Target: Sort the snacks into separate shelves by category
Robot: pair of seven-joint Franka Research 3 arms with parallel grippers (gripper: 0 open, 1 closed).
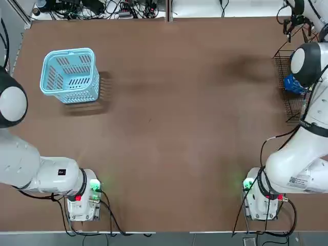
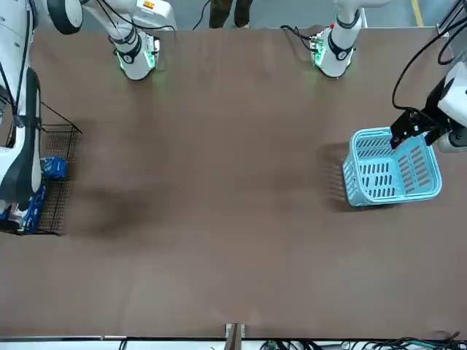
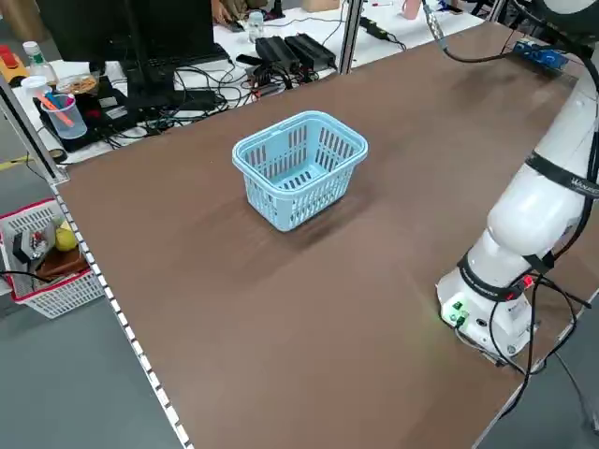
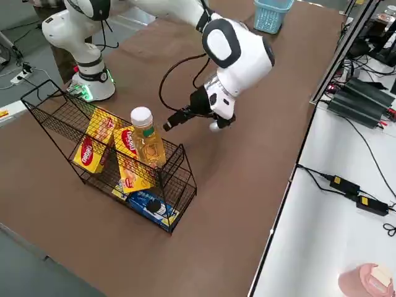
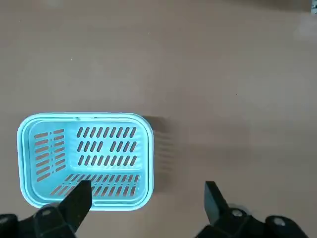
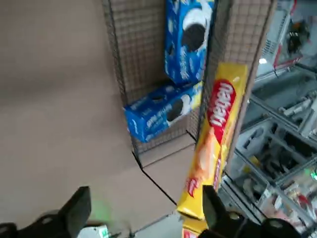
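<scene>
Black wire rack (image 4: pixel 105 154) at the table's right edge, with yellow packets (image 4: pixel 93 145) on the upper tier beside a bottle (image 4: pixel 147 141) and blue packets (image 6: pixel 163 109) below. Right gripper (image 6: pixel 141 210) just beside the rack, fingers spread, holding nothing. Left gripper (image 5: pixel 146 198) over the light-blue basket (image 1: pixel 69 76) across the table, also spread wide.

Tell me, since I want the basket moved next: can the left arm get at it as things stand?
Probably yes: the left gripper hangs open high above the basket, with nothing between them.
</scene>
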